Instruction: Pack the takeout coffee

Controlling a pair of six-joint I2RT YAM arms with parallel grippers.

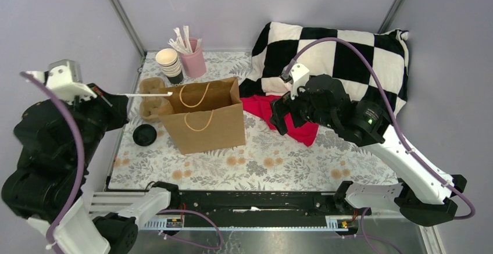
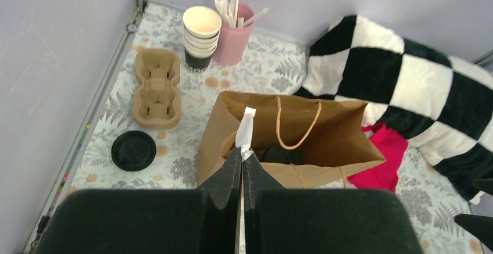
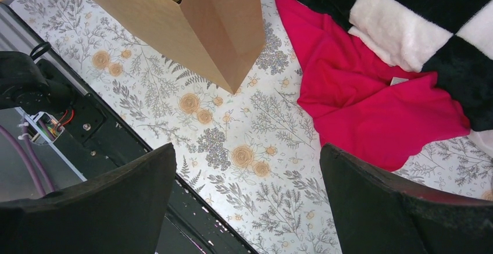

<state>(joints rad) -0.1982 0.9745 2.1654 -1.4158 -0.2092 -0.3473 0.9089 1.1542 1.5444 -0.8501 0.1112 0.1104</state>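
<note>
From above, the left tool [image 1: 109,98] is pressed together on a thin white stick [image 1: 139,95]. The stick reaches out level toward the left rim of the upright brown paper bag [image 1: 203,127], which stands in the middle of the flowered surface [image 1: 279,161]. Left of the bag lie a cardboard cup carrier [image 1: 152,98] and a loose black lid [image 1: 144,134]. Behind them stand a stack of lidless cups [image 1: 168,65] and a pink cup of stirrers [image 1: 193,61]. The right tool [image 1: 278,117] hangs over a red cloth [image 1: 258,107] beside a checkered pillow [image 1: 343,56]. The left wrist view looks down past the closed fingers [image 2: 232,170], which pinch the stick, into the open bag. There the takeout coffee [image 2: 282,154] shows as a dark round top low inside, under a handle loop. In the right wrist view the fingers [image 3: 116,207] are spread wide with nothing between them, above bare surface near the bag's corner and the red cloth.
</note>
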